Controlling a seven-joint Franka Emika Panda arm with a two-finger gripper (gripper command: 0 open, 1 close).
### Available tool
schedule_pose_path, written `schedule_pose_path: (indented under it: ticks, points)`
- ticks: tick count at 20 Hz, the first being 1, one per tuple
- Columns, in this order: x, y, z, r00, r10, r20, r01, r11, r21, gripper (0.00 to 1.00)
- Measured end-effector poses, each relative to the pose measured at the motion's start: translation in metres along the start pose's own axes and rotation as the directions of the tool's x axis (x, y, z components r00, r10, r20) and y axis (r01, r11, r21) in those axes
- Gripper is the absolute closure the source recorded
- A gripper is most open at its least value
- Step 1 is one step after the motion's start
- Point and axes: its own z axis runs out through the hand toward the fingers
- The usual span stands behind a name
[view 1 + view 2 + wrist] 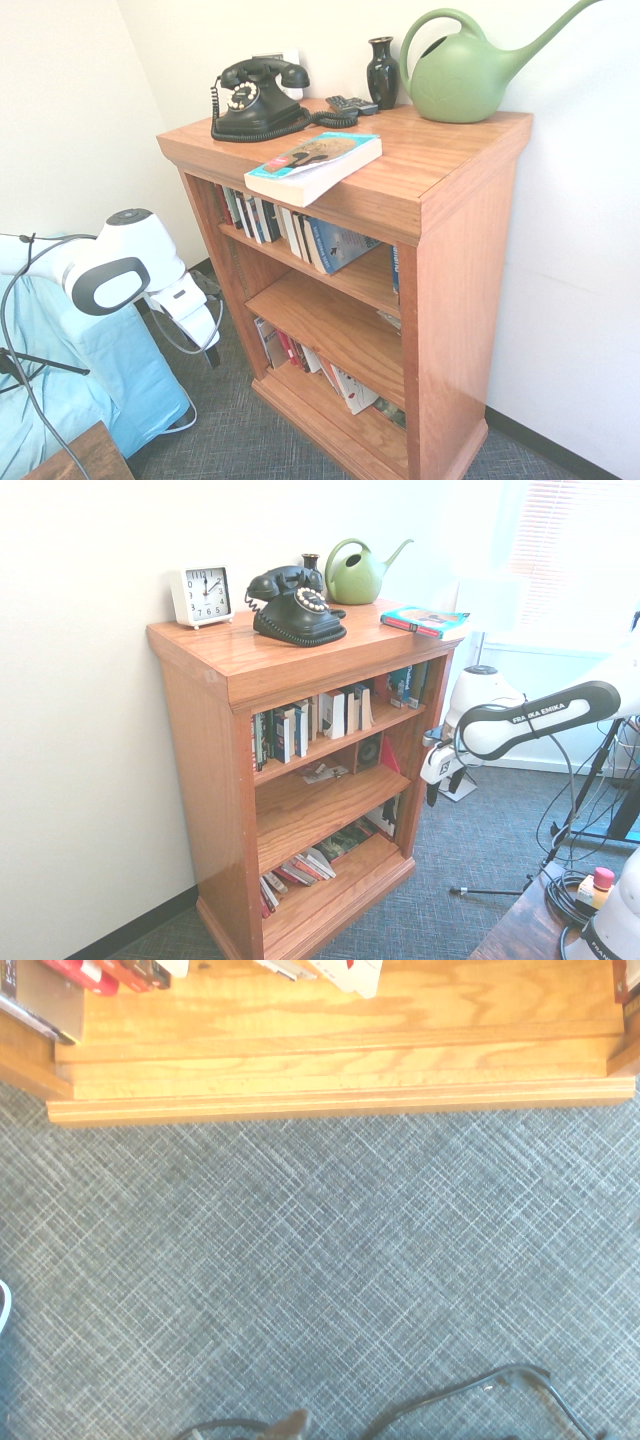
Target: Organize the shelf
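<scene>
The shelf [462, 300] is a reddish-brown bookcase with three tiers, seen also in the second exterior view [200, 780] and as its base ledge [330, 1060] in the wrist view. A teal-covered book [312, 165] lies flat on its top, jutting over the front edge [425, 621]. Upright and leaning books [300, 235] fill the top tier. More books [310, 365] slump on the bottom tier. My gripper [211, 348] hangs low in front of the shelf, pointing down at the carpet, open and holding nothing [445, 792].
On the top stand a black dial telephone [258, 98], a dark vase [382, 70], a green watering can [460, 75], a remote [352, 104] and a white clock [201, 595]. A blue-draped object [100, 380] and a wooden table corner [530, 920] flank the grey carpet [320, 1280].
</scene>
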Motion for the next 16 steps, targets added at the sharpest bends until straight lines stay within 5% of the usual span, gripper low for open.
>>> schedule_pose_path:
  ticks: [5, 9, 16]
  points:
    - [0.004, -0.001, -0.001, 1.0, -0.003, -0.031, 0.003, 1.0, -0.014, 0.0]
    - [0.026, 0.007, -0.013, 0.982, -0.044, -0.185, 0.031, 0.997, -0.072, 0.0]
    - [0.057, 0.02, -0.06, 0.851, -0.186, -0.492, 0.082, 0.971, -0.225, 0.0]
